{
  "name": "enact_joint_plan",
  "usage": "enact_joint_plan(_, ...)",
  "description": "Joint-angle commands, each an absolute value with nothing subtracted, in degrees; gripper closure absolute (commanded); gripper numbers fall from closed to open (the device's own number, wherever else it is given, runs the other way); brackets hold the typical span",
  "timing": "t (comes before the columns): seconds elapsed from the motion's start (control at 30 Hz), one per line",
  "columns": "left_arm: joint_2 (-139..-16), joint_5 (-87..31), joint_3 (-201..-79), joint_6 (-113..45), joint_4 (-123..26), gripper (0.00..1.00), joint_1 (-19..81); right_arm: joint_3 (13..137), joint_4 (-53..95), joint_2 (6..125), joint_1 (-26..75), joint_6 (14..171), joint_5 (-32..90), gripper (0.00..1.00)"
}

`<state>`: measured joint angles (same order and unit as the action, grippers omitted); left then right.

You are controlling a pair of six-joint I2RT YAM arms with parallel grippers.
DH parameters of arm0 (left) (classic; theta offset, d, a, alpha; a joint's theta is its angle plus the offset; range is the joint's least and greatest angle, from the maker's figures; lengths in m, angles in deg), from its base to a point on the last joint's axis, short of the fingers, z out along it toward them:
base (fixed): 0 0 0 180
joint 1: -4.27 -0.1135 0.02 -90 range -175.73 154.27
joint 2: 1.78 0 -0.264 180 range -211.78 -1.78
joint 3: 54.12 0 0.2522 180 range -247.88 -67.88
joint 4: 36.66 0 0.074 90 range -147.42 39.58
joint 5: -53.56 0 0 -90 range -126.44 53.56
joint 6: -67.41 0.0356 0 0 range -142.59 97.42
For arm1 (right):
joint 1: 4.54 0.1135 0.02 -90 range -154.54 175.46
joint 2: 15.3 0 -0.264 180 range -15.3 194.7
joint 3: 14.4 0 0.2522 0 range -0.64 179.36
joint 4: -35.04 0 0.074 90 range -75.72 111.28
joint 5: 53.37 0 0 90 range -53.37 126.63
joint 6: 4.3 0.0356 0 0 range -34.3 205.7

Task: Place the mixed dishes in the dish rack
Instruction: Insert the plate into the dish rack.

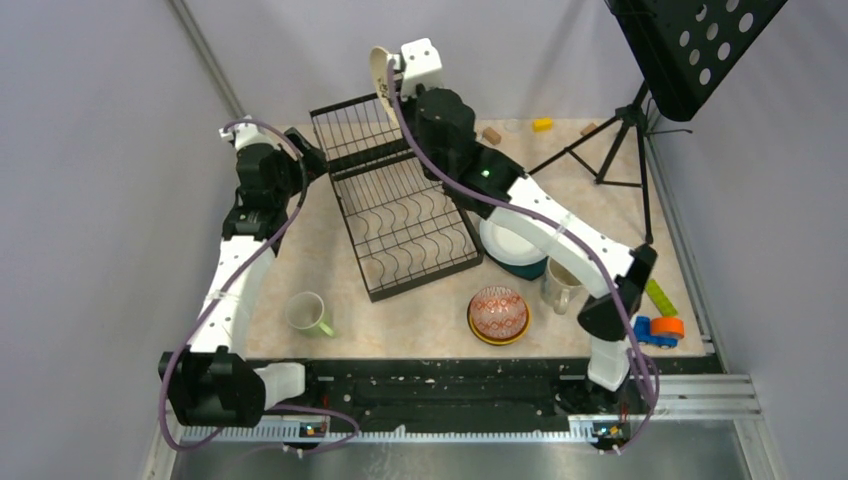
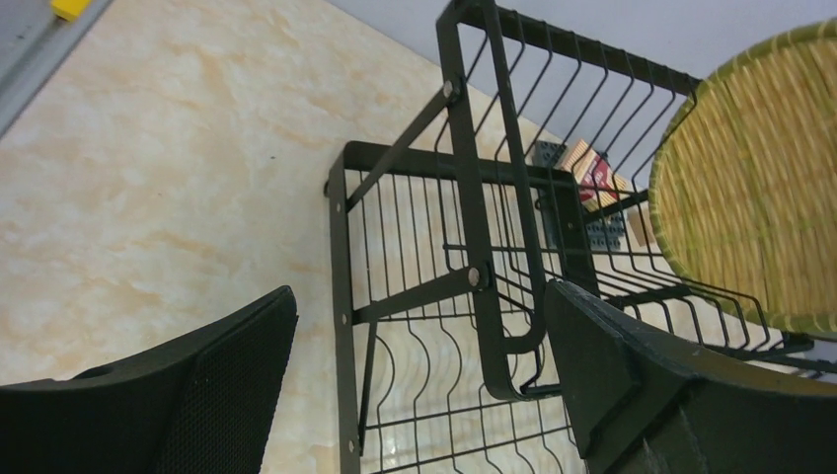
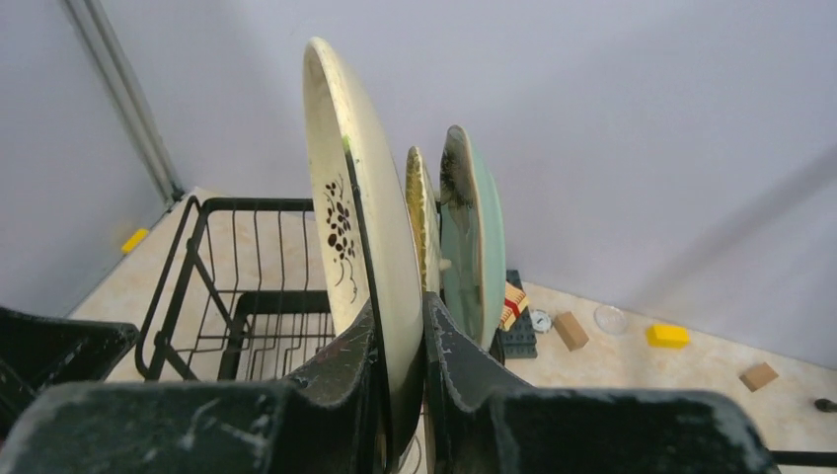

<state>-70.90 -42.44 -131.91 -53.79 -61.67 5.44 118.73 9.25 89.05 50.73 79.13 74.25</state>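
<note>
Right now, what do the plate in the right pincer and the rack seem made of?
Cream plate: probably glazed ceramic, possibly melamine; smooth, faintly shiny face with printed dark flowers. Dish rack: likely metal wire and strip, black coated, satin; thin bent rods, riveted joints.

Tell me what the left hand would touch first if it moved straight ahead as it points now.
Most likely the dish rack: its black side frame stands right ahead of the open left hand, though depth is unclear.

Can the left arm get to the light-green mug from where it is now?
Probably yes: the left fingers are open, and the light-green mug stands by itself close beside that arm, with nothing in between.
</note>
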Motion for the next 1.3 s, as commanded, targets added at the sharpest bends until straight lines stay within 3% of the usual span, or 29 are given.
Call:
enact_joint_plan(0.0, -70.6, -36.8, -131.2, -55.2, -58.6, 0.02, 4.8, 129.4, 7.1, 95.1, 52.2, 74.7, 80.4, 1.0)
enact_joint_plan(0.47, -71.9, -31.2, -130.3, -55.1, -57.1, 0.06, 4.7, 141.3, 16.9, 111.4, 52.7, 63.7, 86.2, 1.0)
enact_joint_plan(0.67, -71.4, -29.9, -129.8, -54.2, -56.7, 0.09, 4.7, 146.9, 14.5, 117.4, 52.0, 65.6, 85.7, 1.0)
enact_joint_plan(1.27, -71.4, -29.9, -129.8, -54.7, -56.4, 0.09, 4.6, 146.0, 9.8, 119.4, 47.3, 73.7, 82.4, 1.0)
